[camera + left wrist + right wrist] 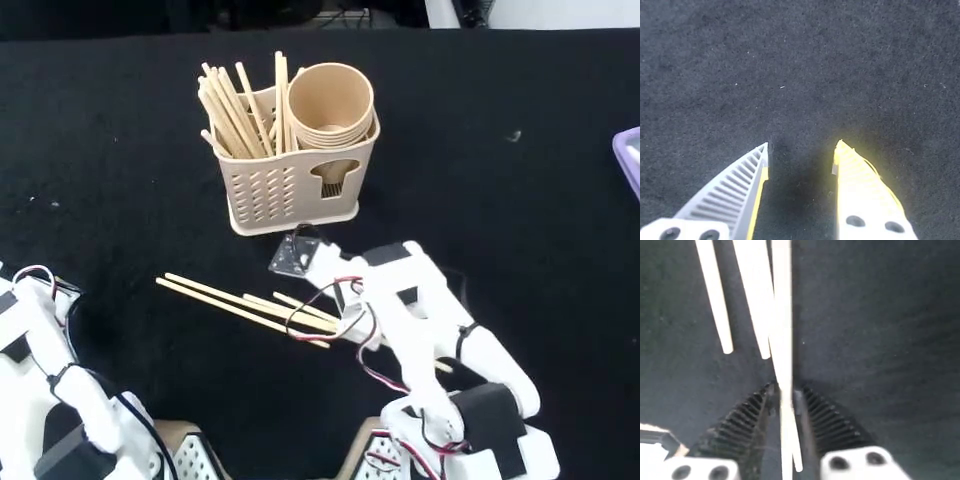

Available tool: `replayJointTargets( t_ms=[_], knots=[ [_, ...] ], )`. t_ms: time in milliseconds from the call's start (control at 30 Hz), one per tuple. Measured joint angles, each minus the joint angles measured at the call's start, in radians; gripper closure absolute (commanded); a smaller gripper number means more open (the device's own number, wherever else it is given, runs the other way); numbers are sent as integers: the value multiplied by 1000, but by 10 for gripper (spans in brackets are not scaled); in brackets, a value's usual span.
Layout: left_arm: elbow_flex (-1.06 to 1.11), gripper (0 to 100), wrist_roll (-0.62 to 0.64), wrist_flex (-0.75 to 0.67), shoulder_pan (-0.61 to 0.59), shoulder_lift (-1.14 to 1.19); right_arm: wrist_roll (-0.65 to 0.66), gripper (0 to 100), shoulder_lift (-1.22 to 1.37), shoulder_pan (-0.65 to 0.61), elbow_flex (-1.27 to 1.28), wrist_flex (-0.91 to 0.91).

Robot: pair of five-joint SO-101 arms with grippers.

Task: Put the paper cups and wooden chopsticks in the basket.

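A beige slotted basket (290,190) stands at the back centre of the black table. It holds several wooden chopsticks (232,110) upright and stacked paper cups (330,100). A few loose chopsticks (235,300) lie flat in front of the basket. My right gripper (785,394) is shut on two crossed chopsticks at the near end of that bundle, and two more chopsticks (715,295) lie beside them. In the high view the right gripper (343,320) sits at the bundle's right end. My left gripper (801,150) hangs open over bare cloth.
A small shiny grey piece (293,255) of the right arm shows just in front of the basket. A purple object (629,160) pokes in at the right edge. The left arm (45,400) sits folded at the front left corner.
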Motion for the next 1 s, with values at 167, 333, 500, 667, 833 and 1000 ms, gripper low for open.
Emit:
replayJointTargets(
  t_ms=[167,333,500,667,833,1000],
  knots=[
    [0,788,0,0,0,0,3,815,2,-3,9,5],
    [0,788,0,0,0,0,11,867,-11,-5,51,-43],
    [0,788,0,0,0,0,11,989,-28,2,81,-126],
    [0,788,0,0,0,0,11,988,-23,15,81,-149],
    [0,788,0,0,0,0,11,988,-54,17,51,-61],
    [0,788,0,0,0,0,11,988,-209,15,-40,87]
  ],
)
